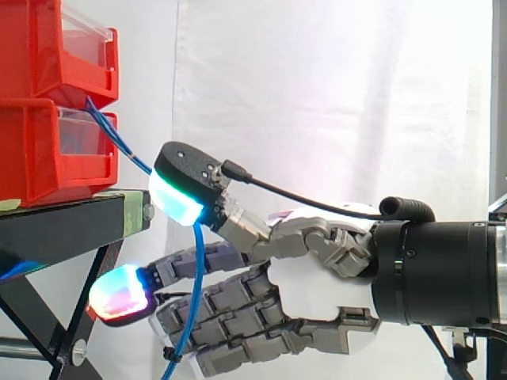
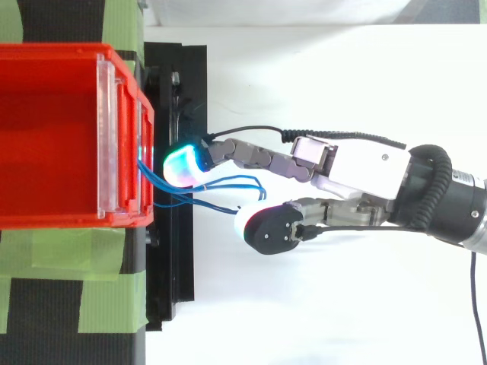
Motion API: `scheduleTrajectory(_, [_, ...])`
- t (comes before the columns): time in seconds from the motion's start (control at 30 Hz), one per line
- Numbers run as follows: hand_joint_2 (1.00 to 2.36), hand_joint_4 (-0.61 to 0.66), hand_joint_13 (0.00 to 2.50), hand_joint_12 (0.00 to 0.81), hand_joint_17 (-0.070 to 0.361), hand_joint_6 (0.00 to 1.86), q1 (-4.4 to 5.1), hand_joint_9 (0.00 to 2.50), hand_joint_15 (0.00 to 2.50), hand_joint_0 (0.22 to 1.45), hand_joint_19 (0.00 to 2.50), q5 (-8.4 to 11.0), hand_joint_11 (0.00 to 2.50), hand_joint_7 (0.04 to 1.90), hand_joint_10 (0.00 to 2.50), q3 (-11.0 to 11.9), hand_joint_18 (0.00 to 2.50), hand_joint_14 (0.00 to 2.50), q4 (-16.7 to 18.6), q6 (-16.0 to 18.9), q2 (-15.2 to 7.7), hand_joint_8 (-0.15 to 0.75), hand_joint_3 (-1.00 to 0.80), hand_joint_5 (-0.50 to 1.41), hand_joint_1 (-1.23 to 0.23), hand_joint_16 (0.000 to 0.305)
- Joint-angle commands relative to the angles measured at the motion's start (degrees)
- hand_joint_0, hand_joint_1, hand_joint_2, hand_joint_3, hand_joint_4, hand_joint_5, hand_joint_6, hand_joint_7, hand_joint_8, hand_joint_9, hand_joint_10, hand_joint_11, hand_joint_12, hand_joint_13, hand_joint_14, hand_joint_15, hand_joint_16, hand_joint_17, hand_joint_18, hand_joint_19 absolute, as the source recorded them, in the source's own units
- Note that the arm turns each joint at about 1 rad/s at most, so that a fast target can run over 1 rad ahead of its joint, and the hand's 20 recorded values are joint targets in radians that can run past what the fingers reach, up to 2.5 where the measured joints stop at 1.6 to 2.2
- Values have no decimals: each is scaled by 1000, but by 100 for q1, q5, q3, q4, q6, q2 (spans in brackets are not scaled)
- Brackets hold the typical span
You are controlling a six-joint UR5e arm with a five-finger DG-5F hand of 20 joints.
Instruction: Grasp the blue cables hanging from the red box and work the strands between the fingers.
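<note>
Because the blue cables [image 1: 197,253] spill from the front of the red box [image 1: 47,158] and hang past the edge of the stand [image 1: 63,226], the hand [image 1: 317,285] lies level beside them. The strands drop between its upper pad [image 1: 176,202] and the lower fingers [image 1: 230,305], which stretch out open behind them. The hand is open and does not hold the strands yet.

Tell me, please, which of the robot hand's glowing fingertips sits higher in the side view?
The green-white fingertip, level with the stand's top beside the blue cables; the pink-red fingertip glows lower, under it.
</note>
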Motion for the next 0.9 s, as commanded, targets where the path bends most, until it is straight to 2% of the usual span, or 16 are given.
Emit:
scheduleTrajectory(0.0, [1000,157,0,364,149,5,0,79,277,654,323,-43,244,692,3,23,0,5,-235,6,-8,321,-1000,-425,-283,66])
scheduleTrajectory(0.03, [1000,157,0,364,149,6,0,81,278,655,330,-43,254,691,4,23,0,5,-235,6,-8,321,-1000,-425,-283,66])
scheduleTrajectory(0.07, [1000,157,0,365,150,6,0,83,282,654,337,-148,254,691,4,15,0,6,-253,-20,-8,321,-1000,-426,-283,66])
scheduleTrajectory(0.13, [1000,157,0,365,150,5,-27,84,281,655,331,-421,255,692,3,15,0,6,-253,-29,1,322,-1000,-425,-283,67])
scheduleTrajectory(0.17, [1000,157,0,364,149,6,-53,84,278,655,330,-640,256,691,3,15,0,6,-226,-38,1,322,-1000,-425,-283,66])
scheduleTrajectory(0.2, [1000,157,0,365,149,5,-62,84,282,655,335,-684,255,692,4,15,0,5,-209,-46,1,322,-1000,-425,-283,66])
scheduleTrajectory(0.23, [1000,158,0,364,150,5,-71,85,277,655,342,-816,252,692,3,15,0,6,-94,-46,-8,322,-1000,-424,-284,66])
scheduleTrajectory(0.6, [1000,157,0,363,150,5,-71,86,283,656,348,-860,255,690,4,15,0,6,-42,33,1,320,-1000,-423,-284,67])
scheduleTrajectory(0.87, [1000,158,0,365,150,6,-115,88,285,657,353,-1097,255,689,4,15,0,7,-24,33,1,321,-1000,-423,-284,67])
